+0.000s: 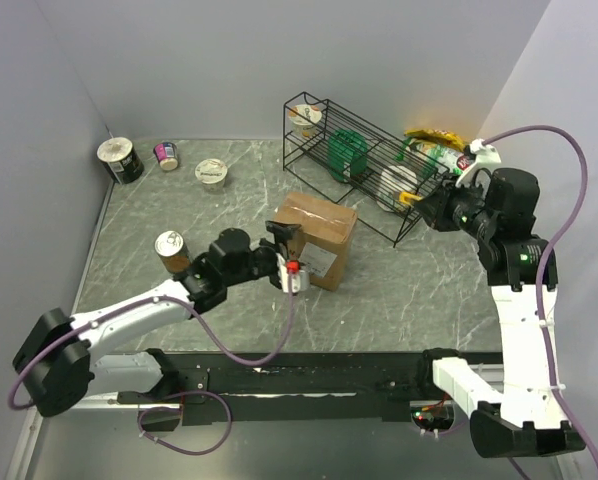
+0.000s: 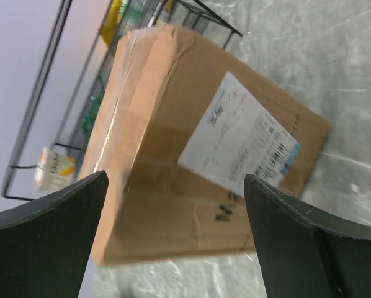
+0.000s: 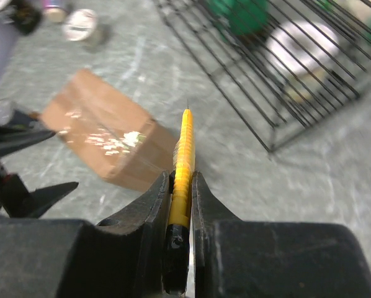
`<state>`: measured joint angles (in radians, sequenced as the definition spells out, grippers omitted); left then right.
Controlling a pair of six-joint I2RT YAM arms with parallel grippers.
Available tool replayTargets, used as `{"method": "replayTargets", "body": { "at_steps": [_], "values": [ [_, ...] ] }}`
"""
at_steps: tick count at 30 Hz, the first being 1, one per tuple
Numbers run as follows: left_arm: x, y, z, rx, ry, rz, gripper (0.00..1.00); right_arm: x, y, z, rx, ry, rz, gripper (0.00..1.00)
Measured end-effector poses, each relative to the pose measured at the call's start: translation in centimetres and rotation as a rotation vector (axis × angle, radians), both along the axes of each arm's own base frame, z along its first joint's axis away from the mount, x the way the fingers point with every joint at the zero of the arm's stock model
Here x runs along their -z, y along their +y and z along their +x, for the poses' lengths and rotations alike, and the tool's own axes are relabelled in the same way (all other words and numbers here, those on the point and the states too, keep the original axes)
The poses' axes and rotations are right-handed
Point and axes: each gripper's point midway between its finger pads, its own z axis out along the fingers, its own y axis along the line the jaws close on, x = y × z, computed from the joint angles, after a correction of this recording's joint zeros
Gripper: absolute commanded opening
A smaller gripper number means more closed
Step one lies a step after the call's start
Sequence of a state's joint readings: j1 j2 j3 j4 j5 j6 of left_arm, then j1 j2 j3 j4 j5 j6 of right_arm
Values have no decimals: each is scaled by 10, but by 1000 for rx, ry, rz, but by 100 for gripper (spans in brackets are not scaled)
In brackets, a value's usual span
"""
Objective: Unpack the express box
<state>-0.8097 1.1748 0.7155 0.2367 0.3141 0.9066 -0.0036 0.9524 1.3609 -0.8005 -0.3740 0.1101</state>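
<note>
The express box (image 1: 314, 232) is a brown taped carton standing mid-table, its white label (image 2: 238, 139) on the side facing my left wrist camera. My left gripper (image 1: 287, 252) is open, its black fingers (image 2: 49, 211) spread just in front of the labelled side of the box (image 2: 160, 174), not touching it. My right gripper (image 1: 431, 208) is raised at the right, near the wire rack, and is shut on a yellow utility knife (image 3: 185, 149) with a thin blade tip pointing towards the box (image 3: 102, 136). In the right wrist view my right gripper (image 3: 181, 180) clamps the knife's handle.
A black wire rack (image 1: 364, 160) stands behind the box and holds a green item, cups and bottles. A yellow snack bag (image 1: 431, 138) lies behind it. A dark tub (image 1: 121, 158), a small can (image 1: 166, 155) and a cup (image 1: 211, 173) stand far left. A tin (image 1: 171, 250) stands beside my left arm.
</note>
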Motion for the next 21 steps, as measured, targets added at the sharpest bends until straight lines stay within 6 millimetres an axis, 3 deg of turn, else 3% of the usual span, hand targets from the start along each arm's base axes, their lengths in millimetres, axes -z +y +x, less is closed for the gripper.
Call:
{"method": "replayTargets", "body": {
  "at_steps": [3, 4, 6, 9, 10, 11, 12, 14, 17, 19, 21],
  "values": [
    [-6, -8, 7, -50, -58, -16, 96, 8, -13, -4, 57, 37, -10, 0],
    [-10, -7, 10, -82, -56, -34, 99, 9, -16, -6, 67, 44, -14, 0],
    [-24, 1, 15, -153, -32, -77, 93, 11, -20, -12, 80, 50, -23, 0],
    [-42, 16, 4, -180, 51, -127, 65, 7, -22, -21, 81, 30, -43, 0],
    [-48, 20, -8, -147, 68, -133, 35, 6, -22, -24, 82, 21, -47, 0],
    [-54, 22, -24, -90, 80, -135, 11, 4, -22, -25, 82, 15, -51, 0],
    [-56, 22, -35, -51, 95, -140, 1, 4, -23, -26, 81, 12, -55, 0],
    [-52, 15, -59, 49, 121, -133, 1, 5, -23, -26, 82, 10, -55, 0],
    [-18, -8, -71, 117, 207, -71, 1, 4, -23, -22, 78, 10, -43, 0],
    [25, -29, -68, 116, 291, 9, 1, 5, -24, -16, 84, 25, -24, 0],
    [82, -43, -61, 74, 383, 120, 1, 4, -27, -11, 101, 31, -13, 0]
  ]
}}
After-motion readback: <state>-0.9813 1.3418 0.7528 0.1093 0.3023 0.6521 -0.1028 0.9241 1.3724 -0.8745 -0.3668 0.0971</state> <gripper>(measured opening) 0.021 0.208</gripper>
